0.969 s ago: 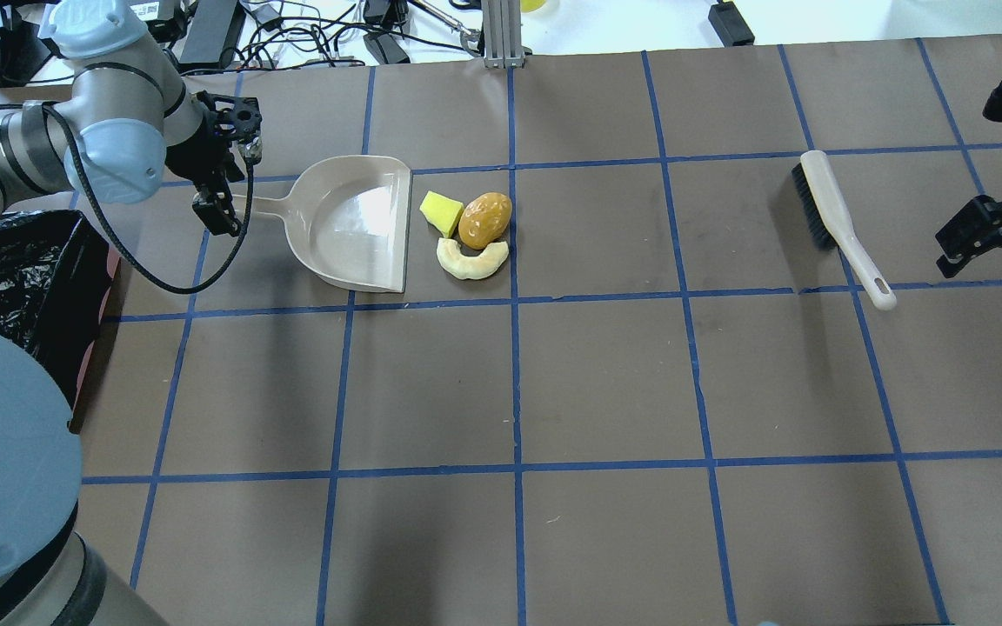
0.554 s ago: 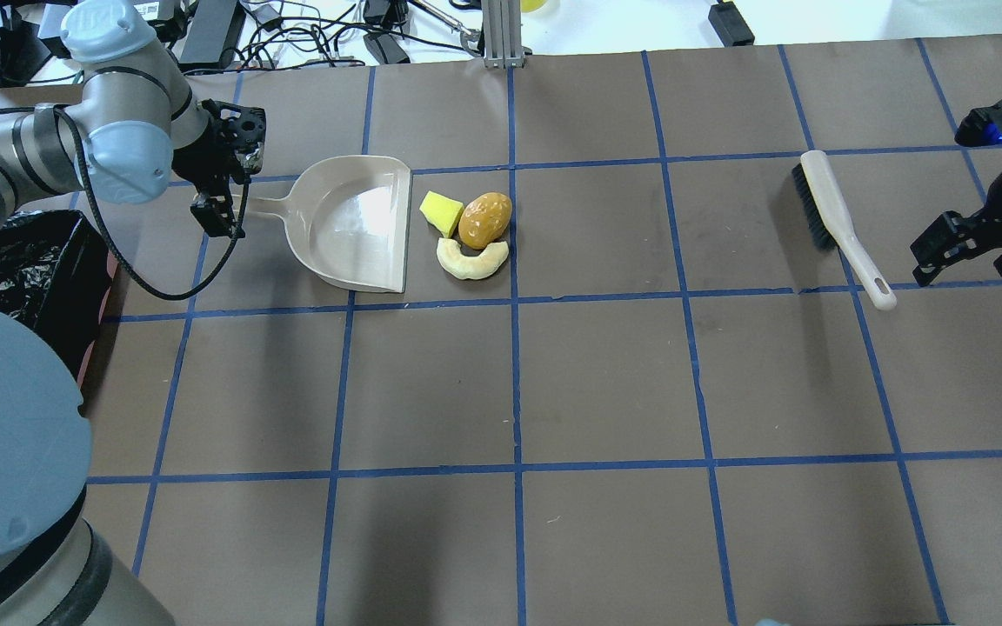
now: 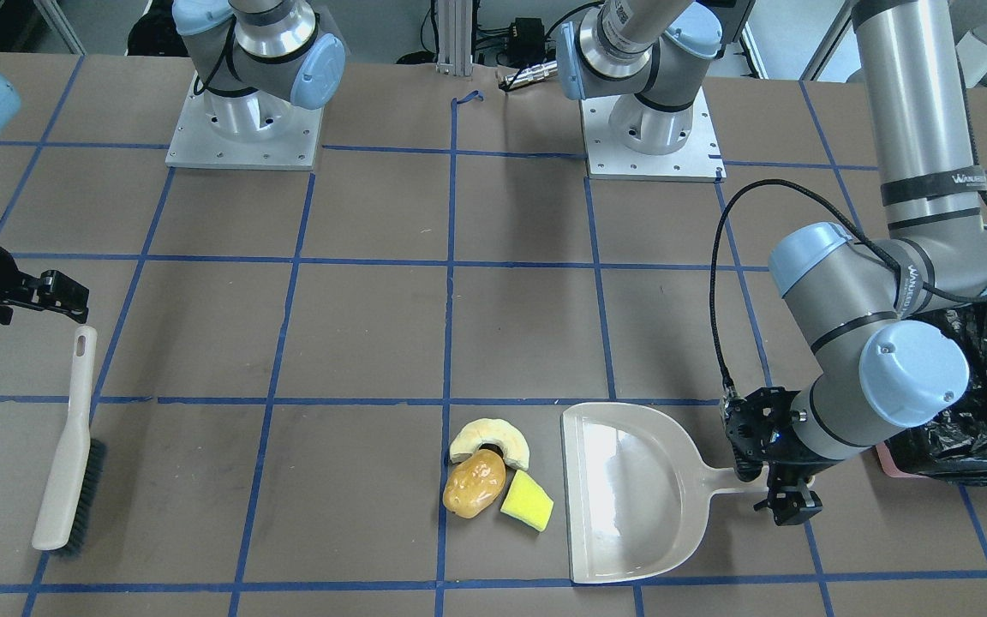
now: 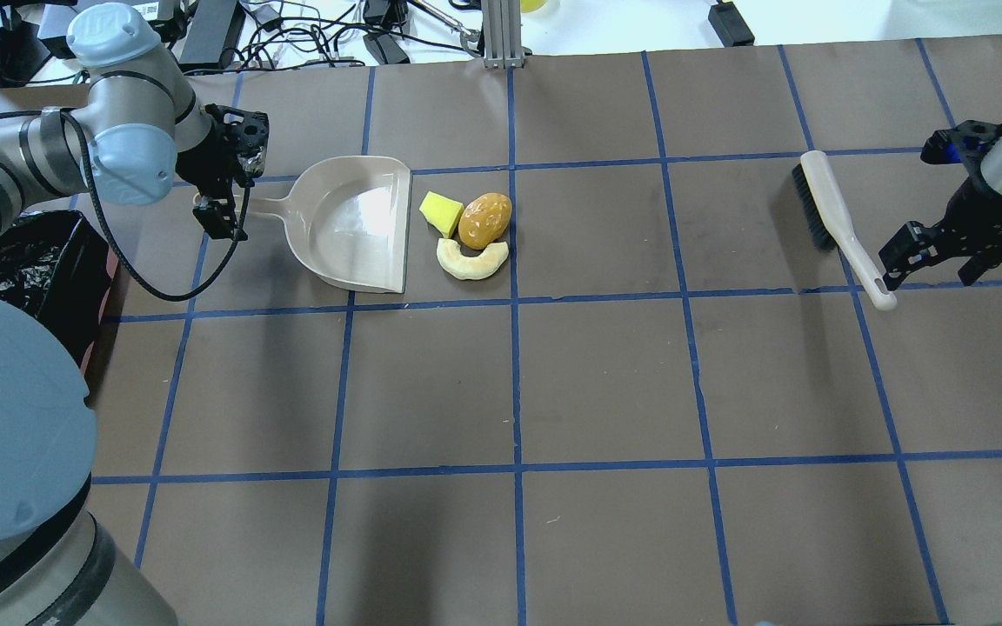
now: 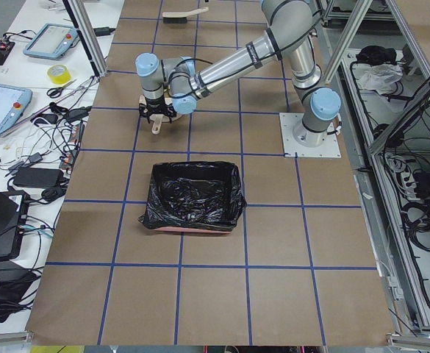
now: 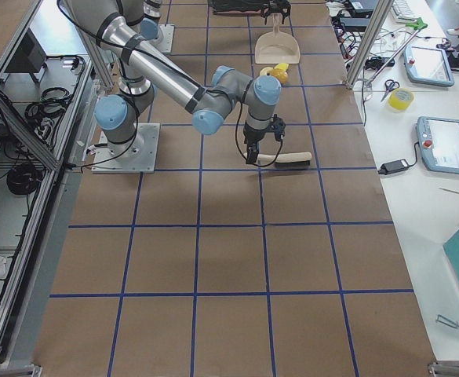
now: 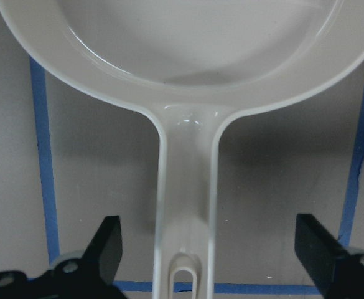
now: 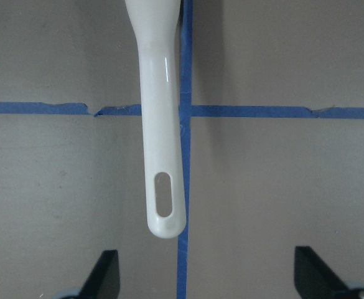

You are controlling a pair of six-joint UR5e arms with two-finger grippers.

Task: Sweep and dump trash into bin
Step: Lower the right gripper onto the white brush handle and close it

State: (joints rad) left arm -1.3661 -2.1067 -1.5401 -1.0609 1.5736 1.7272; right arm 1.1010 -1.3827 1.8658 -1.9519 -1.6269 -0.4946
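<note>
The trash lies together on the table: a yellow wedge [image 4: 441, 212], a golden-brown lump [image 4: 484, 219] and a cream half-ring [image 4: 471, 260], just off the open lip of the beige dustpan [image 4: 353, 222]. My left gripper [image 4: 221, 213] is open, its fingers either side of the dustpan handle [image 7: 185, 205] near its end. My right gripper [image 4: 927, 261] is open just past the end of the brush handle [image 8: 163, 187], apart from it. The brush [image 4: 840, 226] lies flat. The black-lined bin [image 4: 23, 278] stands on the table, left of the dustpan.
The robot bases [image 3: 241, 128] stand on plates at the table's near side. Blue tape lines [image 4: 514, 382] grid the brown table. Cables and boxes [image 4: 310, 35] lie beyond the far edge.
My right gripper has moved left, up to the end of the brush handle. My left gripper has shifted slightly onto the dustpan handle. The trash, dustpan and brush have not moved.
</note>
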